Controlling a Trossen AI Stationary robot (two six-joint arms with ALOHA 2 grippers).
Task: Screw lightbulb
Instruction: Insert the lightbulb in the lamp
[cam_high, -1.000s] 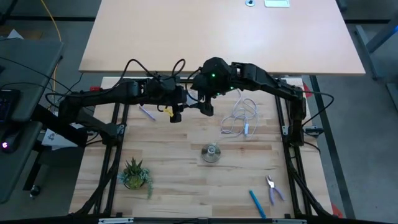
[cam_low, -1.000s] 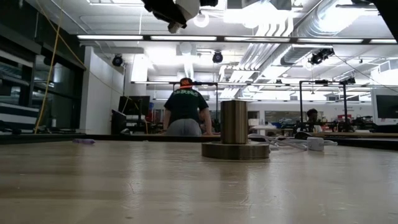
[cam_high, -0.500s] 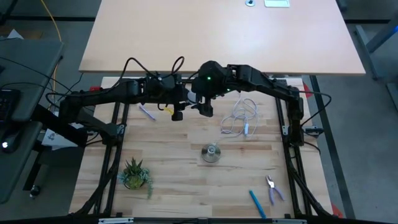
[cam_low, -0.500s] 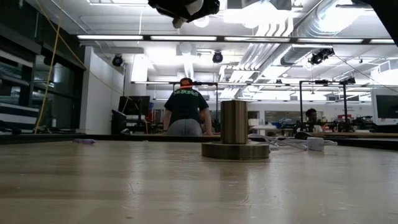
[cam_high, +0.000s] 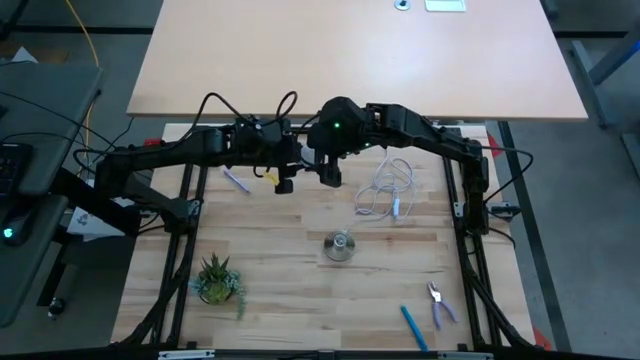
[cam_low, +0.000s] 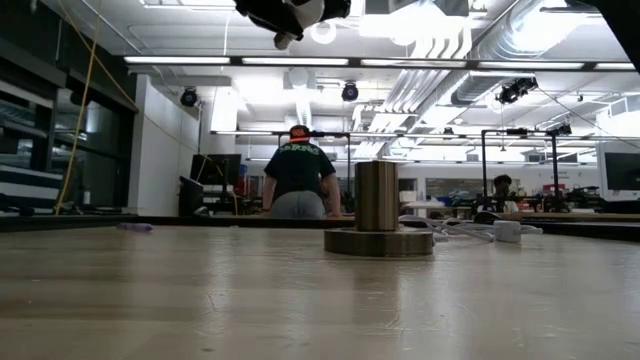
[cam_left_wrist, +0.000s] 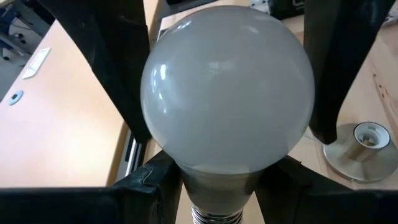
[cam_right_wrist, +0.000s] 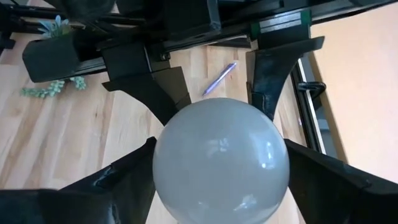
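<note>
High view: right gripper (cam_high: 322, 172) has barely moved.
Lightbulb (cam_left_wrist: 227, 87): both grippers' fingers flank it; left clamps its neck.
Right grip: cannot tell.
Hidden: screw base.

The lightbulb (cam_left_wrist: 227, 93) screw base is cut off at the frame edge.

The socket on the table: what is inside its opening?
In the left wrist view the socket stands upright and open, showing only a pale inner collar with a small dark contact. No lightbulb is in it. Its deeper inside is hidden by the rim.
</note>
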